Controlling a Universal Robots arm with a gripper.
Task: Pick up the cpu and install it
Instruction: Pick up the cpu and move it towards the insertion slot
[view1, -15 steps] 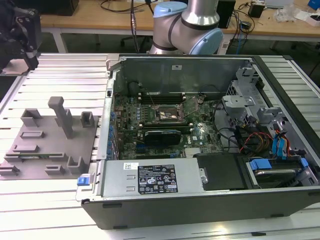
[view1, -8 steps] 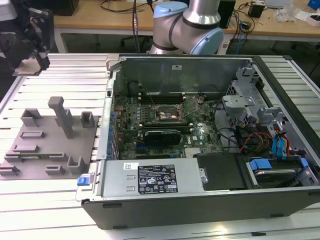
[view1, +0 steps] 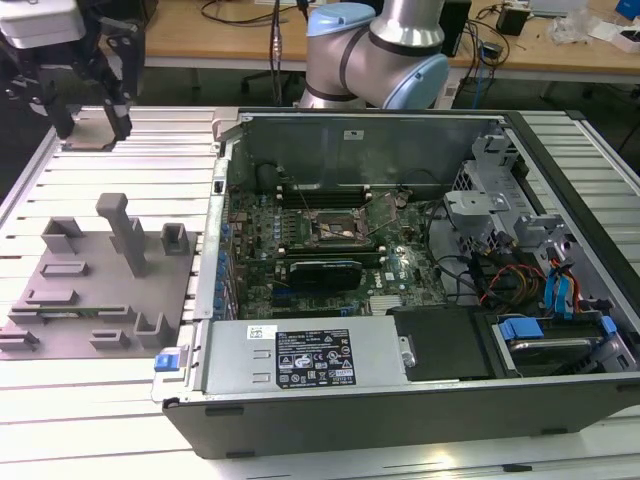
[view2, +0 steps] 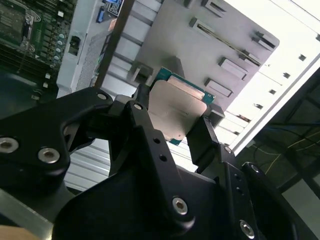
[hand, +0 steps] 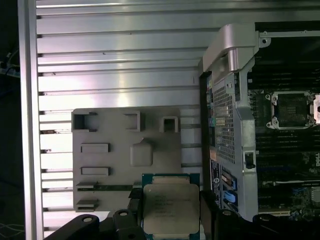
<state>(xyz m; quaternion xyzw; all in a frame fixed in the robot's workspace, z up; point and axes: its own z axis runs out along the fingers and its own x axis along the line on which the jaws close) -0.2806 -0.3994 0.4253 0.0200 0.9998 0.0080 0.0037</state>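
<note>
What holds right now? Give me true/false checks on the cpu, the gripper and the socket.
1. The black two-finger gripper is shut on the thin square cpu with the silvery metal top. True.
2. The cpu sits in the square black-and-metal socket on the green motherboard. False: the socket is empty, and the cpu is between the gripper's fingers.
3. The dark grey computer case lies open, its motherboard exposed. True.
4. The gripper hangs over the motherboard. False: it is outside the case, on the exterior view's left, by the flat grey plastic fixture plate on the ribbed aluminium table.
</note>
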